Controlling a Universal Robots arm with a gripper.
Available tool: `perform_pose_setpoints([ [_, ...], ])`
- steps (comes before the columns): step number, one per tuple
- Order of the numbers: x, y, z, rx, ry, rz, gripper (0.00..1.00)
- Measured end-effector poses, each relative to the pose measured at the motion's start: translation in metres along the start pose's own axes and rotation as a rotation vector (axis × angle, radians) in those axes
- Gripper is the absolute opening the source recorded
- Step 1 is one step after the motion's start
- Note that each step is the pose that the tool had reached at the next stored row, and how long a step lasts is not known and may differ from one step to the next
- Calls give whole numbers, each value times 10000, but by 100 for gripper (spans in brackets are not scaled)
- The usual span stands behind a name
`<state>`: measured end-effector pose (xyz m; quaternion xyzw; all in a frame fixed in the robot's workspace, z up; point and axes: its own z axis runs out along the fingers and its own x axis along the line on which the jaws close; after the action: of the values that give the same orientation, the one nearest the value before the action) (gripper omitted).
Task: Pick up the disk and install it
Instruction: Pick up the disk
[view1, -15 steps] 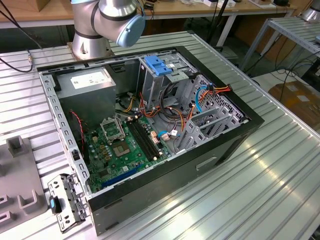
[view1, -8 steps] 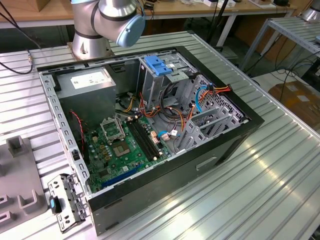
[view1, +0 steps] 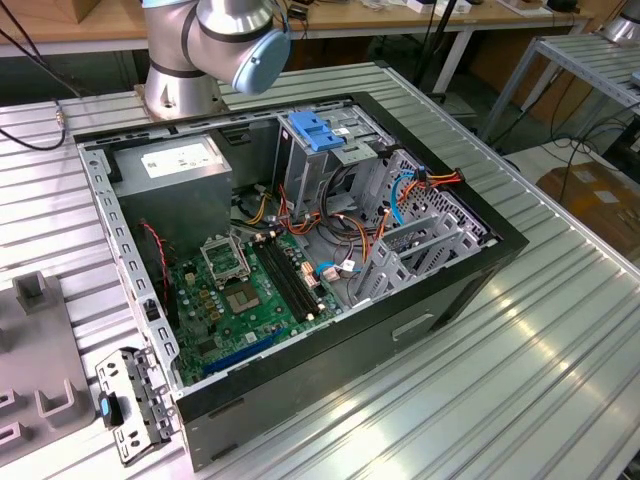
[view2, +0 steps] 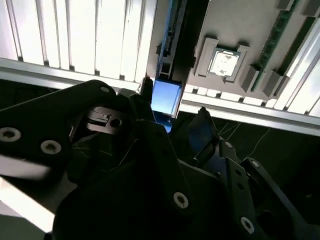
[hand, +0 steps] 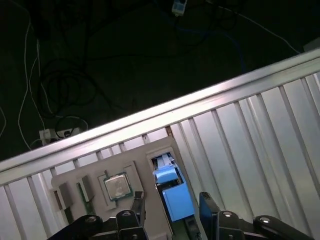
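Blue-railed disk (hand: 172, 192) stands edge-up in a slot of the grey tray (hand: 137, 167) on the ribbed metal surface (hand: 250, 135), just beside a processor chip (hand: 117, 186). The hand (hand: 172, 206) is released: its fingers (hand: 207, 209) straddle the disk with a gap on each side and clamp nothing. Judged status: the pick-up is not yet done. Installation into the open case (view1: 300, 250) is wholly outstanding.

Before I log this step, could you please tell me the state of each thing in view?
computer case: open, side panel off.
disk: standing in the tray slot, not gripped.
gripper: open, fingers either side of the disk.
processor chip: seated in the tray.
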<state>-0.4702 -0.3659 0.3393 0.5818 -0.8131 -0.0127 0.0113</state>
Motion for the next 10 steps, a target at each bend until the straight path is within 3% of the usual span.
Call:
perform_pose_setpoints([
  [2, -9, 2, 20, 6, 5, -220, 55],
  [5, -10, -1, 102, 11, 41, -1315, 55],
  [10, -8, 5, 223, 14, 77, -2395, 55],
])
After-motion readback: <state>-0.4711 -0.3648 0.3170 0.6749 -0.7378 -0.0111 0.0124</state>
